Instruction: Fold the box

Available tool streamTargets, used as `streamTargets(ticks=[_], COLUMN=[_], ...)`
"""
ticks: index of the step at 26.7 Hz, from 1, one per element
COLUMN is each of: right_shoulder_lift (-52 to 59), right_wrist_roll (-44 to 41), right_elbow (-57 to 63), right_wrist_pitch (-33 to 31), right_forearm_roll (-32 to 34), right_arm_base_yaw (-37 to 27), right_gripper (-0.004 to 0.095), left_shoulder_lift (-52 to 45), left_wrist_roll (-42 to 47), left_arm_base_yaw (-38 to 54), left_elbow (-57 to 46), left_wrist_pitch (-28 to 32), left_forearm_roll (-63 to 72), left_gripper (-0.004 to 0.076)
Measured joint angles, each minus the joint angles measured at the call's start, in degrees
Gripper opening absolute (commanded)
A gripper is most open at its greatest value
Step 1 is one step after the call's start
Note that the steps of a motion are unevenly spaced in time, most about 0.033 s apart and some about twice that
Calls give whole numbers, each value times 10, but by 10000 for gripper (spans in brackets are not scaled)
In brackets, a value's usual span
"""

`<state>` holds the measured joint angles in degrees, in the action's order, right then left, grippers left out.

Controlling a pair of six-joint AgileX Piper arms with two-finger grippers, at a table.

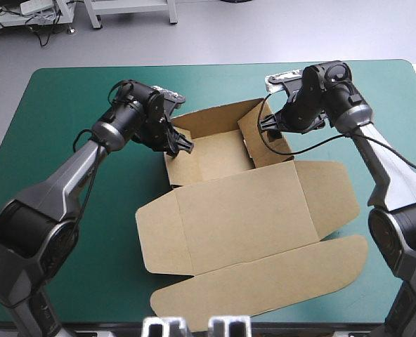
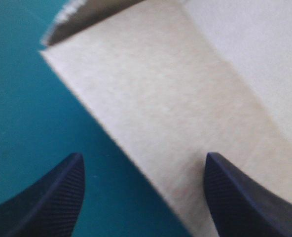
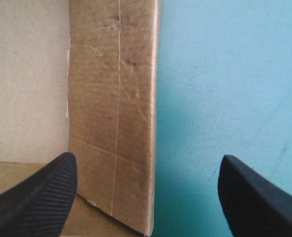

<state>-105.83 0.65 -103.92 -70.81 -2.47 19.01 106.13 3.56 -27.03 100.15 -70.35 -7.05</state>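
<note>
Left gripper point(image 1: 182, 145): fingers wide apart, nothing held. It sits at the left wall of the box point(image 1: 243, 210), by that wall's far end. In the left wrist view one finger point(image 2: 47, 197) is over the teal-green cover point(image 1: 67, 105) and the other is over brown board. Cannot tell whether either touches.

Right gripper point(image 1: 270, 126): also spread wide, nothing clamped. It straddles the top edge of the box's right wall. One finger point(image 3: 35, 195) is on the inner side and the other is outside, above bare cover.

Box:
- Brown board, in the middle of the table, slightly right of centre.
- The far part is an open tray with walls raised on the left, far and right sides. The floor is visible inside.
- The lid lies flat, stretching toward the near edge. It has a rounded flap on its left, a broad flap on its right and a long tuck flap nearest.
- The right wall shows scuffs and a straight crease line down its face.

Edges and room:
- The tuck flap ends close to the table's near edge.
- There is wide bare cover left of the box and a band along the far edge.
- The strip on the right is narrower.
</note>
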Motion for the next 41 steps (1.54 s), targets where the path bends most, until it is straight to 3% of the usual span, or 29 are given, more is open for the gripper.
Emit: streamTargets(ticks=[7, 9, 13, 16, 24, 30, 35, 36, 38, 39, 40, 41], right_shoulder_lift=[35, 40, 53, 71, 76, 18, -60, -88, -119, -127, -127, -127], right_wrist_roll=[24, 27, 44, 57, 84, 97, 105, 106, 106, 107, 107, 109], right_elbow=[0, 0, 0, 0, 0, 0, 0, 0, 0, -1, -4, -6], right_wrist_pitch=[-2, -3, -5, -6, -7, -1, 35, 40, 42, 47, 48, 50], right_forearm_roll=[0, -2, -23, -43, -52, -51, -50, -50, -50, -51, -51, -50], right_arm_base_yaw=[0, 0, 0, 0, 0, 0, 0, 0, 0, 0, -1, -1], right_gripper=[725, 725, 725, 725, 725, 725, 717, 693, 531, 352, 255, 89], left_shoulder_lift=[-95, -112, -155, -209, -415, -544, -588, -592, -594, -594, -594, -594], left_wrist_roll=[7, 8, -3, -45, -92, -77, -54, -41, -29, -26, -24, -24], left_arm_base_yaw=[0, 0, 0, 0, 0, 0, 0, 0, 0, 0, 0, 0], left_elbow=[0, 0, -1, -3, -102, -331, -456, -468, -470, -470, -470, -470], left_wrist_pitch=[-8, -10, -11, -13, -14, -15, -15, -15, -15, -15, -15, -15], left_forearm_roll=[-88, -95, -79, -33, 38, 43, 45, 45, 45, 45, 45, 45], left_gripper=[490, 445, 159, -1, -3, -3, -3, -3, -3, -3, -3, -3])
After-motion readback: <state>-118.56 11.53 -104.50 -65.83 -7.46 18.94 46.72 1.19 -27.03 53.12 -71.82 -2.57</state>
